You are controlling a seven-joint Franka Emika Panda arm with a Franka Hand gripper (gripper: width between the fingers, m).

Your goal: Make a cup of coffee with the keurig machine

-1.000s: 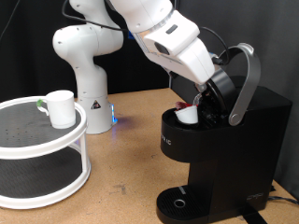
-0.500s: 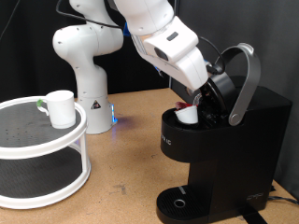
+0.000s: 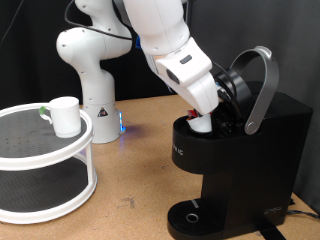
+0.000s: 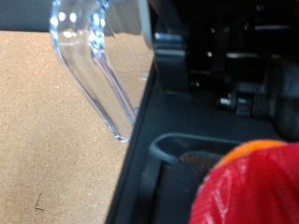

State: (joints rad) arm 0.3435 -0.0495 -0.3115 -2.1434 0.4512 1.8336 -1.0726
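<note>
- Brown particle-board tabletop (image 3: 140, 150) carries everything; a black backdrop hangs behind it.
- At the exterior view's right stands the keurig machine (image 3: 235, 160), its silver-grey arched lid handle (image 3: 262, 85) raised, so the brew chamber is open.
- Inside that chamber sits a small white pod (image 3: 203, 123) with a red top; the wrist view shows the red top (image 4: 248, 191) very close, filling one corner.
- Reaching down into the open chamber, the gripper (image 3: 212, 112) is right at the pod. Its fingers are open and do not clamp the pod.
- Judged from this, the step in hand is loading the pod: it sits tilted and high, not yet pushed down, and the lid is not yet closed.
- A next move would call for pushing the pod down, then clearing the chamber without dragging the pod and without catching the raised handle.
- Well apart, at the exterior view's left, the cup (image 3: 65, 115) stands upright on the top shelf of a white 2-tier round rack (image 3: 50, 160), not yet at the circular drip tray (image 3: 188, 216).
- A clear plastic piece (image 4: 93, 65) shows beside the machine in the wrist view.
</note>
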